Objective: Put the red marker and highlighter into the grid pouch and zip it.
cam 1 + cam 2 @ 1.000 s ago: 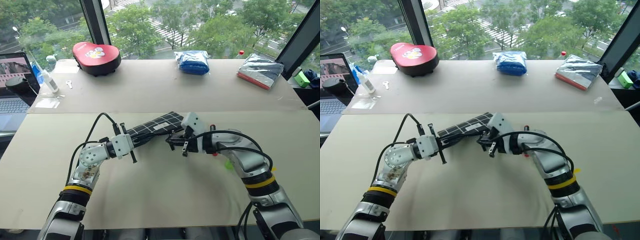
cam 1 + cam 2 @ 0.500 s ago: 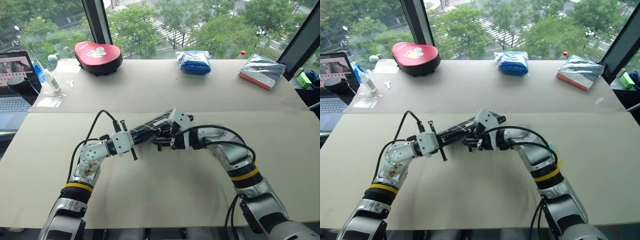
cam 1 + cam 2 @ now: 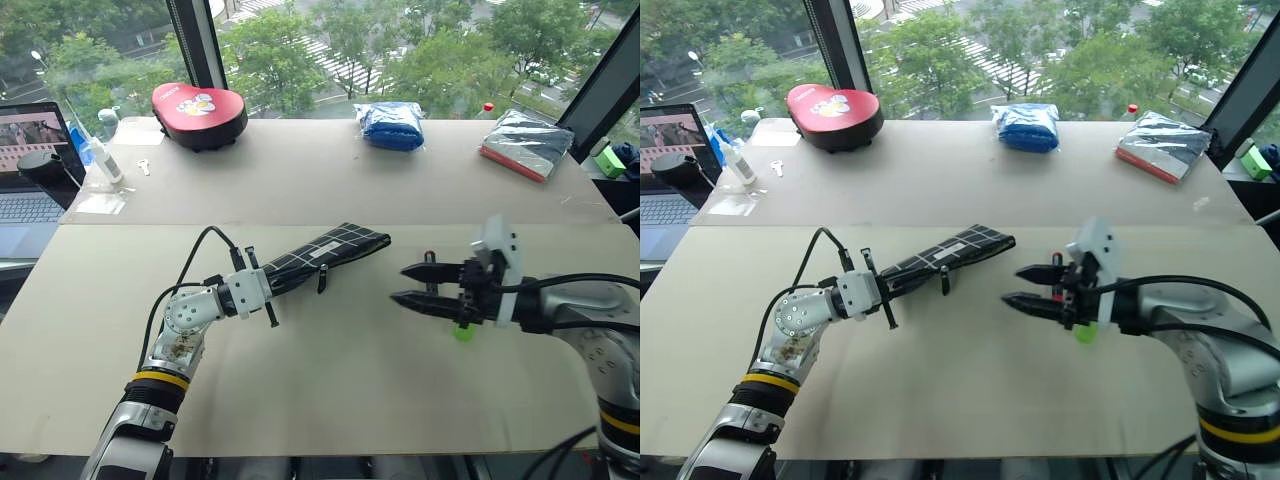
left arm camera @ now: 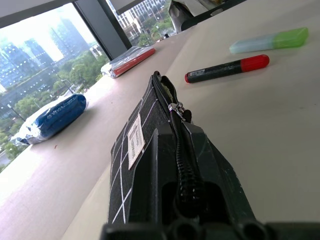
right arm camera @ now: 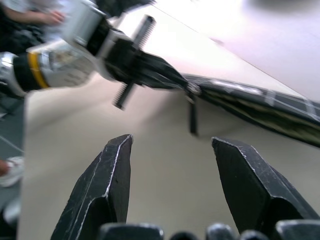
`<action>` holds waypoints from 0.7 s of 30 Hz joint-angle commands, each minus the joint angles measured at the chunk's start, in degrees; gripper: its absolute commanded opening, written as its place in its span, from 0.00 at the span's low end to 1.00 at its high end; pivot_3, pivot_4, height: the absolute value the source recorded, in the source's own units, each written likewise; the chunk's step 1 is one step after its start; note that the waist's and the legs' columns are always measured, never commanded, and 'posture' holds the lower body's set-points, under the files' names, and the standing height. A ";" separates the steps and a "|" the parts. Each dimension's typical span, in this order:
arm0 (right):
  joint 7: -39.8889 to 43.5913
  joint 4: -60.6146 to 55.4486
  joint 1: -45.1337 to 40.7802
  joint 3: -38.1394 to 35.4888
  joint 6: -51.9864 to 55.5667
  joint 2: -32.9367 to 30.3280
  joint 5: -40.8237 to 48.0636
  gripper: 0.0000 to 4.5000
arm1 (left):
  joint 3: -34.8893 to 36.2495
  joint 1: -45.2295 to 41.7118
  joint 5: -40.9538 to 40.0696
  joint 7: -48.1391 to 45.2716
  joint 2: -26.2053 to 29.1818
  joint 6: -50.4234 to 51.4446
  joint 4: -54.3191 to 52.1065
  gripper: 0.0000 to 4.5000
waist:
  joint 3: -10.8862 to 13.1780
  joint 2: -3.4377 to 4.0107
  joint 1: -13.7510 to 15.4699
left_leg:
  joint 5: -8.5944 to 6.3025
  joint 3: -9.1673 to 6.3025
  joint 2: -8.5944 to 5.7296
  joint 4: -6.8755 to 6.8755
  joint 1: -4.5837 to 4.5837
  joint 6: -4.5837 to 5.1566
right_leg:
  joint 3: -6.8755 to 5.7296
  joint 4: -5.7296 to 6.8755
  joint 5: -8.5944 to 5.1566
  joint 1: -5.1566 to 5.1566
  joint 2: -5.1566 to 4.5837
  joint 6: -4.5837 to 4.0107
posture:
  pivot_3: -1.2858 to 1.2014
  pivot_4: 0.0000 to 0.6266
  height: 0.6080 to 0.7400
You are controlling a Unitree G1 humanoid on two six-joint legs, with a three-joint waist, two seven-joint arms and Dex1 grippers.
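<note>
Black pouch (image 3: 325, 256), mid-frame, is unzipped, pinched by my left gripper (image 3: 262, 292); marker (image 4: 227, 68) and highlighter (image 4: 270, 40) lie outside, my right gripper (image 3: 412, 284) spread empty, zipping undone.

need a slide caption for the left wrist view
Left gripper shut on the grid pouch, its zipper partly open; red marker and highlighter lie on the table beyond.

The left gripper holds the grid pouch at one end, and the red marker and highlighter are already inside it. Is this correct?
Not quite. The left gripper does hold the grid pouch, but the left wrist view shows the red marker and highlighter lying on the table, outside it.
</note>
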 commanded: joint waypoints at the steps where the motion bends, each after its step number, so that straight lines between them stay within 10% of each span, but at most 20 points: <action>1: -12.84 -0.94 1.53 -6.64 6.62 1.47 -3.69 0.63 | -0.20 -1.26 -2.87 -2.20 -1.23 -1.40 -0.12 0.00 | 0.00 0.00 0.31 | 0.01 0.00 0.00 0.00 0.00 -0.01 | 0.00 0.01 0.01 0.00 0.00 -0.01 | 0.52 0.24 1.00; 21: -36.48 -9.94 11.59 -8.87 16.39 18.94 -12.28 0.63 | -0.56 -6.52 -3.96 -8.04 -7.84 -5.34 10.77 0.00 | -0.01 0.00 0.23 | -0.01 0.01 -0.04 0.12 0.01 0.05 | 0.07 0.01 0.04 0.10 0.01 0.01 | 0.52 0.24 1.00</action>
